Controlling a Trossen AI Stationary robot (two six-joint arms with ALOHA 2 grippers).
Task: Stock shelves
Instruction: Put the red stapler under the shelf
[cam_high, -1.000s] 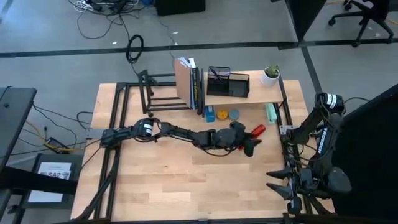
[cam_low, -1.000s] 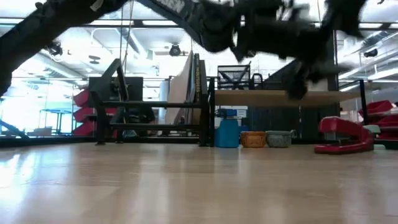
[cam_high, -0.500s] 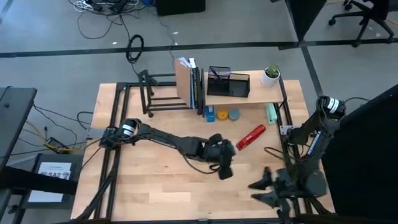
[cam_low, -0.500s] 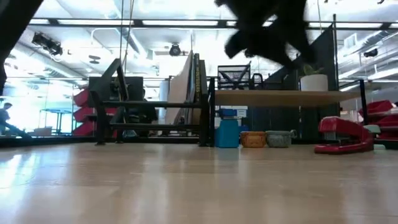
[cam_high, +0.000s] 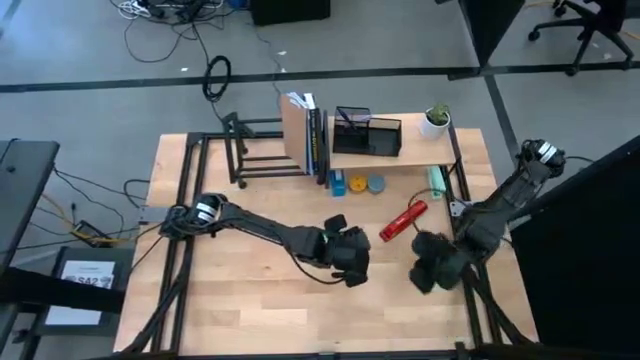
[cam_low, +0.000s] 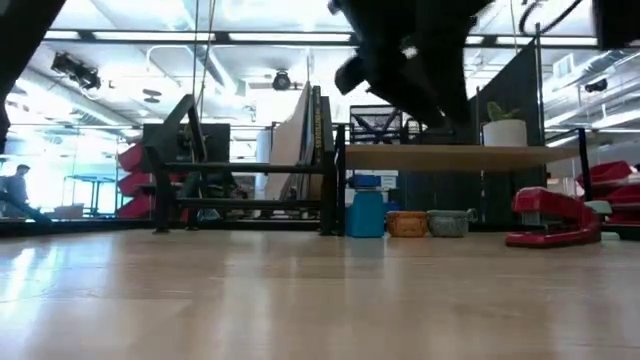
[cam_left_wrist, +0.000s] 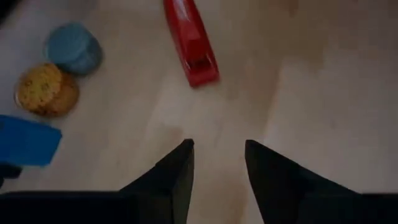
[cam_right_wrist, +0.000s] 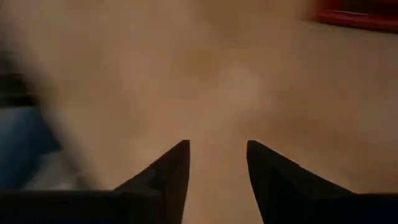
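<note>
Both my jaws parted, gripping nothing.
The red stapler (cam_left_wrist: 191, 42) lies ahead of my left gripper (cam_left_wrist: 217, 163), apart; beyond it the wooden shelf (cam_high: 400, 158). My right gripper (cam_right_wrist: 216, 163) is over bare table (cam_right_wrist: 236, 81).

Wooden bench (cam_high: 250, 300), bearing black rack (cam_high: 262, 150), plank shelf (cam_high: 400, 157), red stapler (cam_high: 403, 221), blue box (cam_high: 338, 183), two small round tubs (cam_high: 366, 184).

Even bright overhead light in the high view, soft shadows under the arms, low view backlit by ceiling strips and windows, arm silhouetted and smeared, table (cam_low: 300, 300) glossy with reflections, wrist views dim and warm, right wrist view heavily motion-blurred, stapler (cam_left_wrist: 191, 42) soft.
</note>
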